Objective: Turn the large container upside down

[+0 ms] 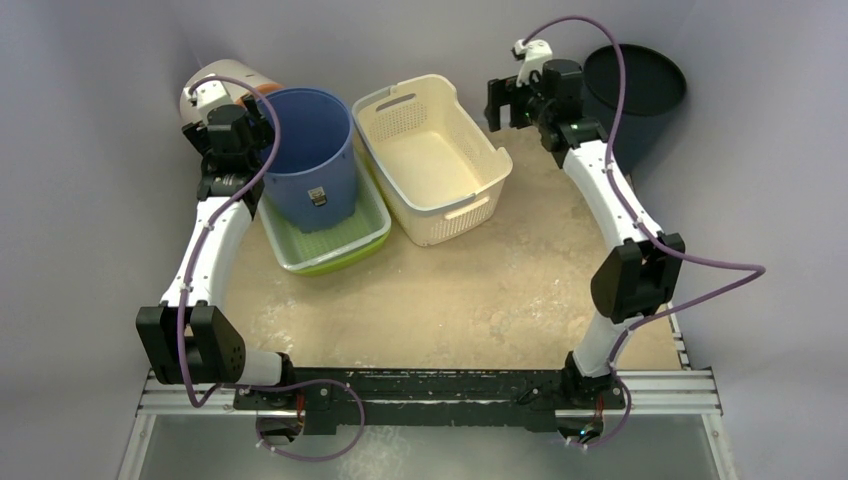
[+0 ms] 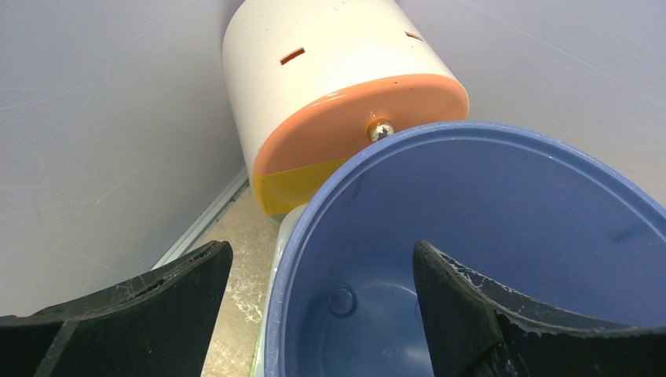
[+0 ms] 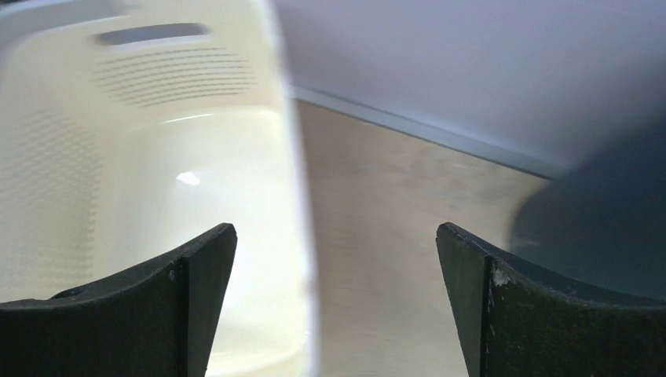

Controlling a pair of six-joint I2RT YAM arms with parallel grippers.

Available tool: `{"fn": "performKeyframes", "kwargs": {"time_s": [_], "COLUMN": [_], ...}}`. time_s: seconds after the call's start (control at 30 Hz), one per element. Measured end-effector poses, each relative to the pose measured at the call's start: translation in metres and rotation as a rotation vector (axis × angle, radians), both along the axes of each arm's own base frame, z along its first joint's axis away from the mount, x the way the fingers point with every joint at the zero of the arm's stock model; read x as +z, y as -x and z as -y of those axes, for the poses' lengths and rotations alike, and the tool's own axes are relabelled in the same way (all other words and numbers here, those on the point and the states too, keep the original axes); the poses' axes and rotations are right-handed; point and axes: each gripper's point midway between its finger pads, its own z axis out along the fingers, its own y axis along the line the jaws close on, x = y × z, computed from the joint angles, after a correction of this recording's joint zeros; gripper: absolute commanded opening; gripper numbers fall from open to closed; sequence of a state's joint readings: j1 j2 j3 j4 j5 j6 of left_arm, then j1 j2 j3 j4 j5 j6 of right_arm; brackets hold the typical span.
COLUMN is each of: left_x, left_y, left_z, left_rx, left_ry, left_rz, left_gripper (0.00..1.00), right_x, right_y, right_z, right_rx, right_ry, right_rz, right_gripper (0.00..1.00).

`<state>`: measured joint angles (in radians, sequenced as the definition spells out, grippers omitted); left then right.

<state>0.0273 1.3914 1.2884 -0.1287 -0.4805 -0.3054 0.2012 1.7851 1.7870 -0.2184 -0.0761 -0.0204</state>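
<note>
A cream perforated basket stands upright at the back middle of the table; its inside shows blurred in the right wrist view. A blue bucket stands upright in a green tray. My left gripper is open with its fingers either side of the bucket's left rim; in the left wrist view one finger is outside the wall and one inside. My right gripper is open in the air to the right of the basket; in the right wrist view the basket's rim shows between its fingers.
A white cylinder with an orange end lies on its side behind the bucket, by the back left wall. A dark round bin stands at the back right, and shows in the right wrist view. Walls enclose the table.
</note>
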Motion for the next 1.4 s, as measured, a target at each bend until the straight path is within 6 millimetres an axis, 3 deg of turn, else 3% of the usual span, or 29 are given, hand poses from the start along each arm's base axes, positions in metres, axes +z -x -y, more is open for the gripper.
{"fn": "performKeyframes", "kwargs": {"time_s": [0.1, 0.3, 0.63, 0.93, 1.1, 1.27, 1.4], "left_x": [0.002, 0.007, 0.008, 0.017, 0.023, 0.025, 0.025], "left_y": [-0.001, -0.004, -0.007, -0.013, -0.018, -0.018, -0.018], "left_z": [0.0, 0.001, 0.001, 0.002, 0.002, 0.002, 0.002], "left_rx": [0.0, -0.003, -0.006, -0.014, -0.016, -0.016, -0.016], "left_ry": [0.007, 0.016, 0.017, 0.018, 0.017, 0.017, 0.017], "left_rz": [0.008, 0.023, 0.027, 0.046, 0.057, 0.06, 0.06], "left_gripper": [0.84, 0.84, 0.84, 0.83, 0.83, 0.83, 0.83], "right_x": [0.001, 0.014, 0.081, 0.113, 0.141, 0.141, 0.153], "right_y": [0.016, 0.026, 0.035, 0.031, 0.038, 0.054, 0.052], "right_z": [-0.027, -0.024, -0.046, -0.031, -0.027, -0.014, -0.01], "right_rx": [0.097, 0.136, 0.222, 0.17, 0.184, 0.136, 0.117], "right_ry": [-0.048, -0.113, -0.301, -0.231, -0.197, -0.178, -0.16], "right_rz": [-0.033, -0.042, 0.035, 0.144, 0.223, 0.266, 0.306], "right_gripper": [1.0, 1.0, 1.0, 1.0, 1.0, 1.0, 1.0]}}
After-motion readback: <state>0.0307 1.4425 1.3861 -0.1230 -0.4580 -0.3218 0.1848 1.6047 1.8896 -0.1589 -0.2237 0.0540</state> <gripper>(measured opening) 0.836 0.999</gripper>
